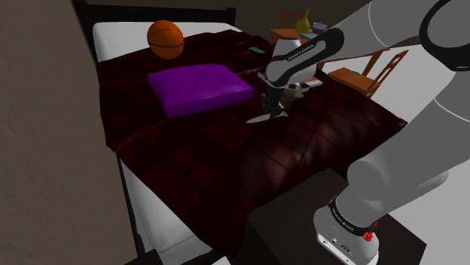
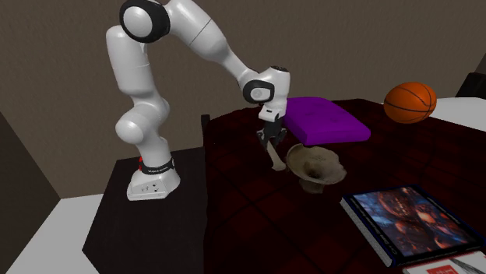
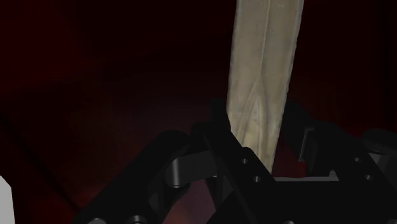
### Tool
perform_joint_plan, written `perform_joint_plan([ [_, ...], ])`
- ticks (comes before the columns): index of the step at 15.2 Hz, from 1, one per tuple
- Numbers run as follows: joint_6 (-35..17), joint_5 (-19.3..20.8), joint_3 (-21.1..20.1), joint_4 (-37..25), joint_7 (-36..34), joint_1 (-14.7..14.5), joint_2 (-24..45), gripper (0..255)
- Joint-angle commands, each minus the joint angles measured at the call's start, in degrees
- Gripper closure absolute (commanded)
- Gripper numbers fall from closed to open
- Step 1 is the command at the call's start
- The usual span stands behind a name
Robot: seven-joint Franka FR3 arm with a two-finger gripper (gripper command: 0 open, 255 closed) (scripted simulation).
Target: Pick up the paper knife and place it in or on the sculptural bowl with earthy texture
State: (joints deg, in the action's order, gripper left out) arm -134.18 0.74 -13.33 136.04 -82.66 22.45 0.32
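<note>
A pale, long-bladed paper knife [image 3: 262, 70] runs out from between my two black fingers, which clasp its lower end. In the second exterior view the knife [image 2: 276, 158] is held nearly level under my gripper [image 2: 270, 142], its tip close to the dark red bedspread. The earthy brown sculptural bowl [image 2: 315, 166] stands on the bed right beside the knife, on that view's right. In the shoulder view my gripper [image 1: 270, 107] holds the knife [image 1: 263, 117] low over the bedspread, and the bowl [image 1: 299, 89] peeks out just behind the hand.
A purple cushion [image 1: 199, 87] lies beside the gripper and an orange basketball [image 1: 166, 38] sits near the headboard. A large book [image 2: 410, 222] lies on the bed beyond the bowl. Wooden chairs [image 1: 370, 72] stand past the bed. My dark stand [image 1: 324, 226] abuts the bed.
</note>
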Motion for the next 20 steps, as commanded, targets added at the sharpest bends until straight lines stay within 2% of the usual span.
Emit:
perform_joint_plan([
  [1, 1.5, -0.4, 0.0, -0.4, 0.3, 0.0, -1.1, 255],
  [20, 16.5, -2.4, 0.5, -7.5, 2.0, 0.0, -9.1, 255],
])
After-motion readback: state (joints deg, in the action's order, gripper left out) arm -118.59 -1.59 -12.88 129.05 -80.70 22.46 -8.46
